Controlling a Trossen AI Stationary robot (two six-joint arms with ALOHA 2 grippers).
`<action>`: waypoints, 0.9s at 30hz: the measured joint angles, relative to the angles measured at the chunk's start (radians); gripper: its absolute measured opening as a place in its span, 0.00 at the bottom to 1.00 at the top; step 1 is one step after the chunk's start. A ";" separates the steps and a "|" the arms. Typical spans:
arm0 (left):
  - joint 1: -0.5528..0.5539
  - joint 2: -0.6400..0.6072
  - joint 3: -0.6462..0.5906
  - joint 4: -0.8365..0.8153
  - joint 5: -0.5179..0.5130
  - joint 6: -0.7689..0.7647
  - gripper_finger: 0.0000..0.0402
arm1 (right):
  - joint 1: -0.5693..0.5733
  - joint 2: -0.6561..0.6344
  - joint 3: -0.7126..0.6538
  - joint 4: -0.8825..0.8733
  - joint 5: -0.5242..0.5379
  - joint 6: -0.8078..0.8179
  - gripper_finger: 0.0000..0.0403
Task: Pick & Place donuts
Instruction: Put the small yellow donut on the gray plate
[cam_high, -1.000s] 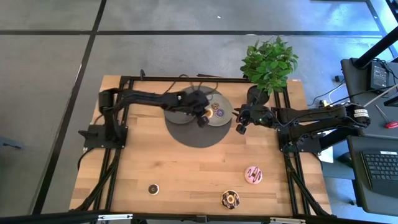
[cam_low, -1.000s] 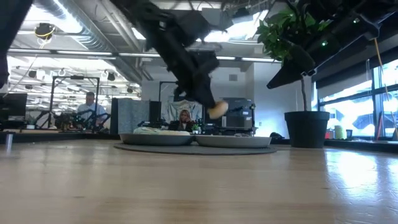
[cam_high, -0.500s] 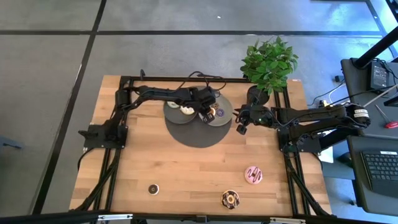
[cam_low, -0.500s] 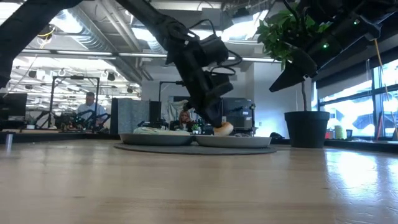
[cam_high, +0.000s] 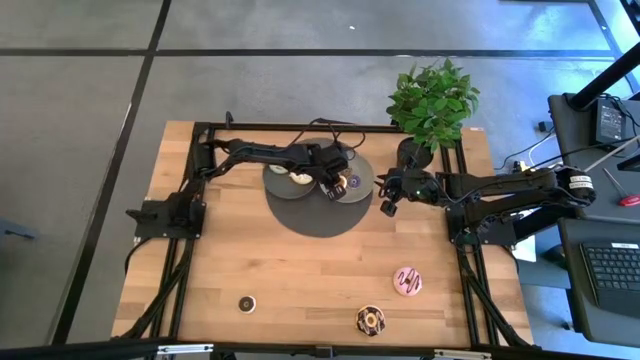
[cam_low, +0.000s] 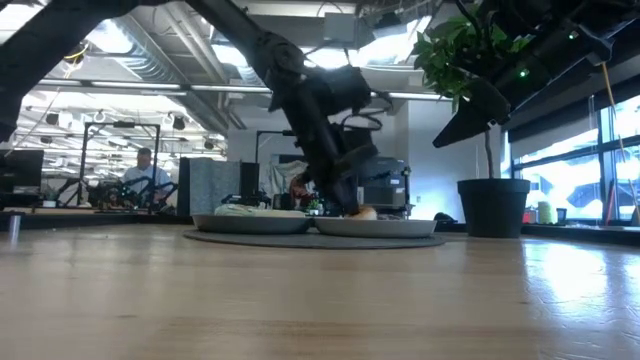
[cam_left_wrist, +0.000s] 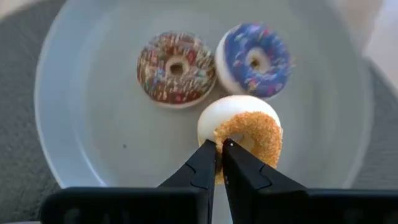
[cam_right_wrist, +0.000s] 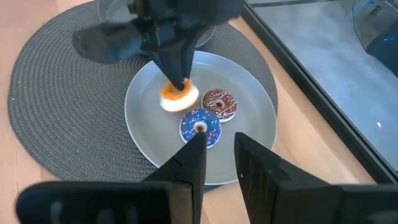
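Over the grey plate (cam_left_wrist: 74, 124), left gripper (cam_left_wrist: 219, 145) angles down, pinching the orange donut (cam_left_wrist: 249, 134).

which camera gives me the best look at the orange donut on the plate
The left wrist view: the orange donut is in clear view at the left pincer, on the plate. The right wrist view shows it smaller; the low view only a sliver; the high view barely.
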 joint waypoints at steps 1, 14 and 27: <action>0.000 0.008 0.000 0.009 -0.001 0.000 0.05 | 0.000 0.000 0.000 0.000 0.000 0.000 0.21; 0.003 0.024 0.000 0.038 -0.053 0.000 0.04 | 0.000 0.000 0.000 -0.007 0.000 -0.001 0.21; 0.001 0.024 0.000 0.041 -0.122 -0.045 0.04 | 0.000 0.000 0.000 -0.010 0.000 -0.002 0.21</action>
